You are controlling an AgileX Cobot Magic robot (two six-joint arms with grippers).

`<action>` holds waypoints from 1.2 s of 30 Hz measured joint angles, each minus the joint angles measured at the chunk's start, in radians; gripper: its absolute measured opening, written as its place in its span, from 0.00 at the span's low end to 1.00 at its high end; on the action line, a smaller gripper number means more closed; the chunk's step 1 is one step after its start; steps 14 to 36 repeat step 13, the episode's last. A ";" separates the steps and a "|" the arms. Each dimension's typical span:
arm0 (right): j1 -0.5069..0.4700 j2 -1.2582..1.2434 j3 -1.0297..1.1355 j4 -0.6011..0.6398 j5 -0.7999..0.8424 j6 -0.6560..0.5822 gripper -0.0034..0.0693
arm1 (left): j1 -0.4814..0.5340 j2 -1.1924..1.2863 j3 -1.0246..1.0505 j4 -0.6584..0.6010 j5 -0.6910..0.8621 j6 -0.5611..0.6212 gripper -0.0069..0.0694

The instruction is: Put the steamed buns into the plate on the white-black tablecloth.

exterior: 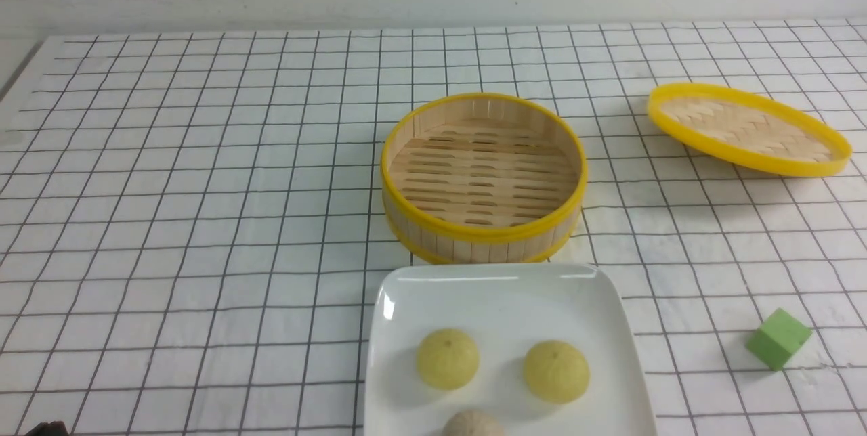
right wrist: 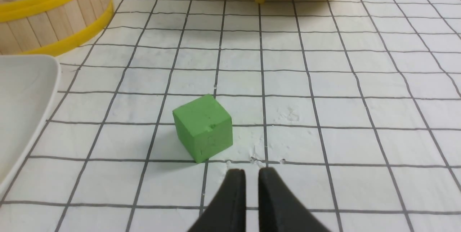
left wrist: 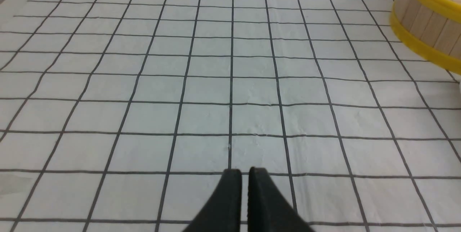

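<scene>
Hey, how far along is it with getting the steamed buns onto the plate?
It looks done. Three steamed buns sit on the plate, though the beige one is cut off by the front view's edge. The bamboo steamer is empty. Nothing is in hand: the left gripper and right gripper hold nothing. Nothing visible seems left.

The white-black tablecloth [exterior: 203, 233] carries the plate [exterior: 504, 300] at the near edge, the empty bamboo steamer [exterior: 482, 179] just behind it, the woven lid [exterior: 747, 128] far right, and a green cube [exterior: 779, 338] near right.
</scene>
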 joint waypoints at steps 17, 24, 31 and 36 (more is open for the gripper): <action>0.000 0.000 0.000 0.000 0.000 0.000 0.16 | 0.000 0.000 0.000 0.072 0.003 0.000 0.16; 0.000 0.000 0.000 0.000 0.000 0.000 0.16 | 0.000 0.000 0.000 0.072 0.003 0.000 0.16; 0.000 0.000 0.000 0.000 0.000 0.000 0.16 | 0.000 0.000 0.000 0.072 0.003 0.000 0.16; 0.000 0.000 0.000 0.000 0.000 0.000 0.16 | 0.000 0.000 0.000 0.072 0.003 0.000 0.16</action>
